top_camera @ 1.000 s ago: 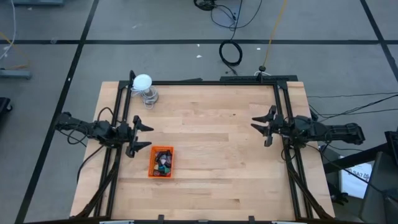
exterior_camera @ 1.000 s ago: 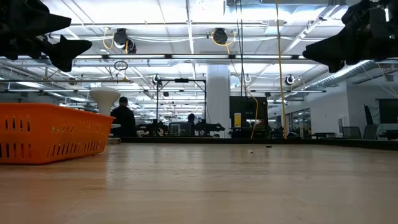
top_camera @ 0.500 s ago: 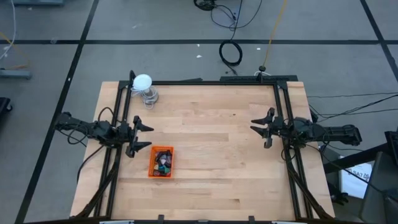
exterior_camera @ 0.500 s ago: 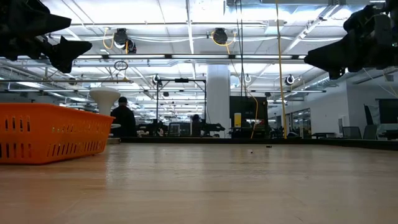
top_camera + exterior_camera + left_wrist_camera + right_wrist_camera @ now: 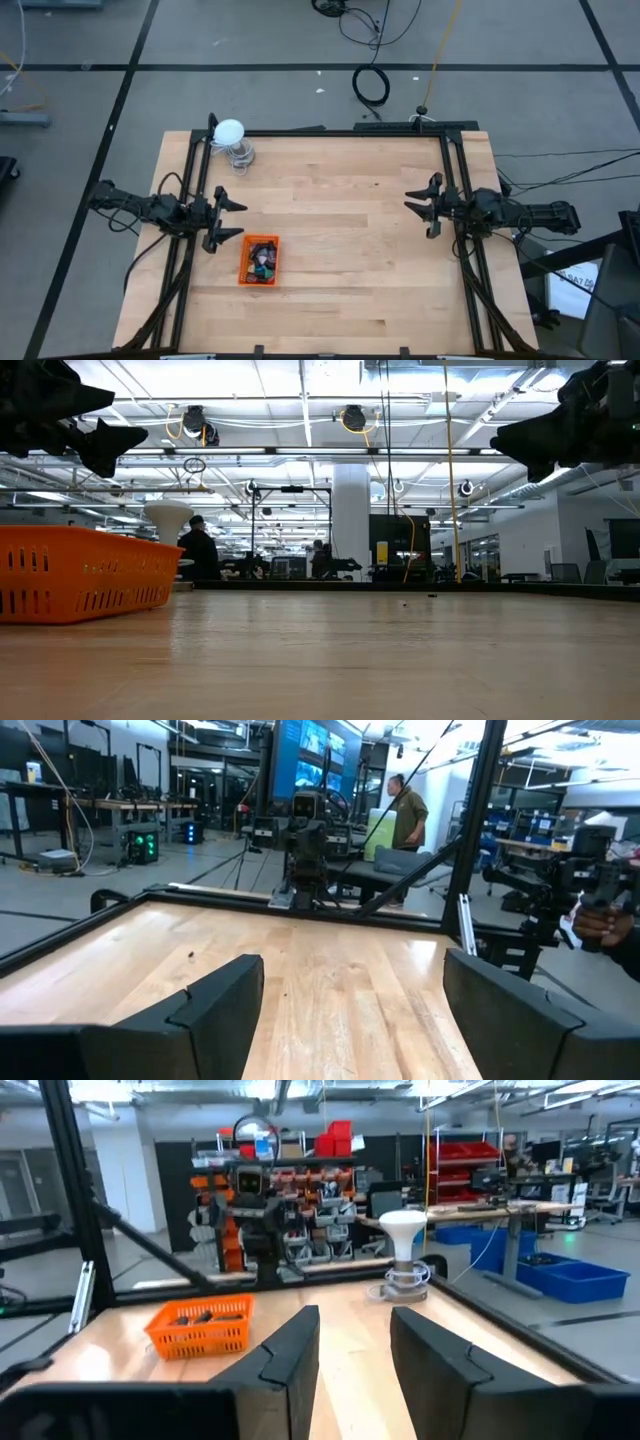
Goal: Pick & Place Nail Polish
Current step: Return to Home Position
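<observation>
Desk (image 5: 340, 255): white ball on its clear stand (image 5: 231, 133) at 11 o'clock, orange tray (image 5: 242, 262) at 8 o'clock. The nail polish (image 5: 262, 259) is all in that tray, a heap of dark, teal and red bits; you can't tell single bottles apart. Left end effector (image 5: 238, 220) hovers at 9 o'clock, just beside the tray's 10 o'clock corner, fingers wide apart. Right end effector (image 5: 420, 208) hovers at 3 o'clock, well apart from the tray, fingers apart. A person (image 5: 200, 552) stands in the room beyond the desk.
</observation>
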You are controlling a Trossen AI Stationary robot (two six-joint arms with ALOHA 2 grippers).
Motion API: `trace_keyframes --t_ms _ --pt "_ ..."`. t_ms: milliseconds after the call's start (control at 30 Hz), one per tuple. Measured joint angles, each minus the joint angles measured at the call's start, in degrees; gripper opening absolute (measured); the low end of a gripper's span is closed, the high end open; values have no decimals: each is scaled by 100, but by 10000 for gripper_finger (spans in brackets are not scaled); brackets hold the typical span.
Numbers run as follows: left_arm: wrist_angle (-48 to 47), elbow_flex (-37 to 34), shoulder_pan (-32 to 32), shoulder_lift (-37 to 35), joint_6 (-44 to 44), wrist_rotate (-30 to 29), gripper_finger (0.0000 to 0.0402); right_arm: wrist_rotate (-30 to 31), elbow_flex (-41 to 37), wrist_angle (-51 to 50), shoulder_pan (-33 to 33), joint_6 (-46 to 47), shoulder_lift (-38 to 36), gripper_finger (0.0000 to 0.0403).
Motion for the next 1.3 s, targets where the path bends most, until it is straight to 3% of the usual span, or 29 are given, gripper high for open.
trace_keyframes --t_ms 167,400,1100,1300 --pt "-4 0 0 0 18 0 296 -115 -6 -219 0 -3 1 114" --pt "-4 0 0 0 12 -2 296 188 -12 -588 -7 -147 89 114" --pt "-147 4 0 0 197 4 296 185 -21 -446 -5 46 442 114" --pt "24 4 0 -2 373 297 296 37 -21 -368 -2 -117 390 114"
